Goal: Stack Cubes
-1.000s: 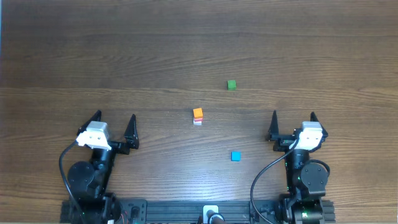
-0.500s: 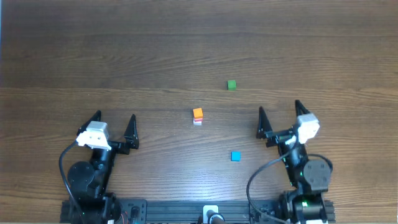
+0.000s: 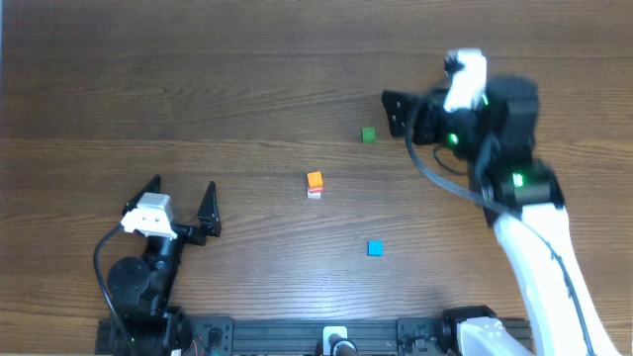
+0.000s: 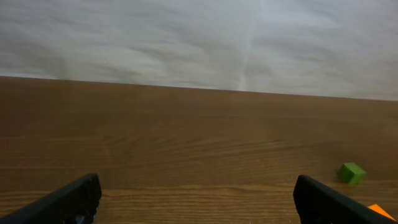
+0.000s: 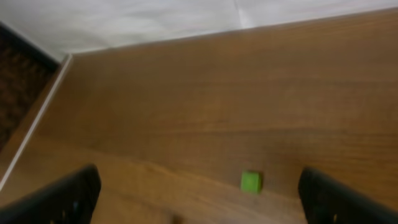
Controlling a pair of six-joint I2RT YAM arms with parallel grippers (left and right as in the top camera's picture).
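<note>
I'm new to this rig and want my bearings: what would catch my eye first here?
The right arm stretches far up the table, jaws open, with the green cube just ahead of them. At the table's middle an orange cube sits on top of another cube, while a blue cube lies alone nearer the bases. The left arm is low by its base, jaws open.

Orange cube [image 3: 315, 179] stacked on white; green cube [image 3: 368, 134], blue cube [image 3: 375, 248] apart.

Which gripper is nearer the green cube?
Right. The right gripper hangs open with the green cube just ahead of it; the left gripper is open, far off at lower left in the top view.
</note>
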